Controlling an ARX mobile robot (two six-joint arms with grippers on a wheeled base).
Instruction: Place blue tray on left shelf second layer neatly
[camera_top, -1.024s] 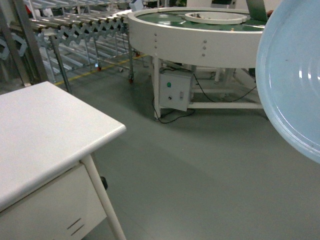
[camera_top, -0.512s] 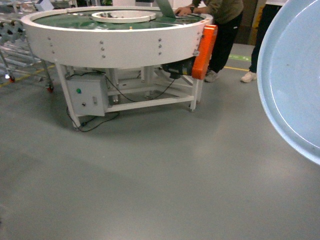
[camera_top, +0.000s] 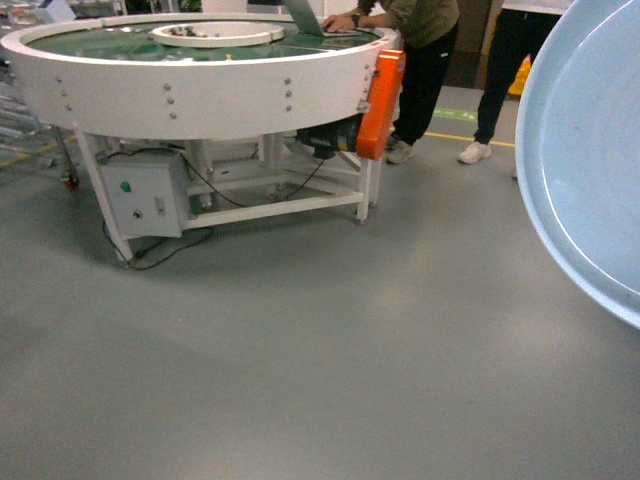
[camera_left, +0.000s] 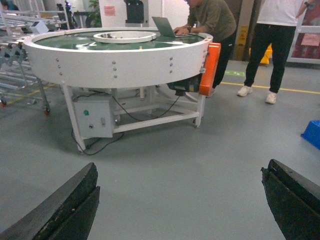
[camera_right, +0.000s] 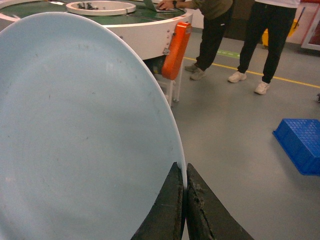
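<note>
Right pincer is clamped on the rim of the blue tray; only the right wrist view shows that grip, with the two dark fingers pinching the tray's edge at lower right. Head view shows just part of the tray filling the right edge, pincer out of frame there.

Left pincer is spread wide with nothing between the fingers, seen only in the left wrist view, hanging over bare grey floor.

Both wrist views show a deep-blue crate on the floor at right; head view does not show it. All three views show the round white conveyor, an orange guard, a laptop on top, and two people standing behind.

Versus a second ago: the white surface and most of the roller racks at left have gone from the head view, and the conveyor has slid left across the picture, also since half a second ago. The tray sits in the same spot of the head view throughout.

Tray is held up off the floor, standing near upright on edge, its concave face turned toward the camera in both views. It is round, so no long axis to call.
</note>
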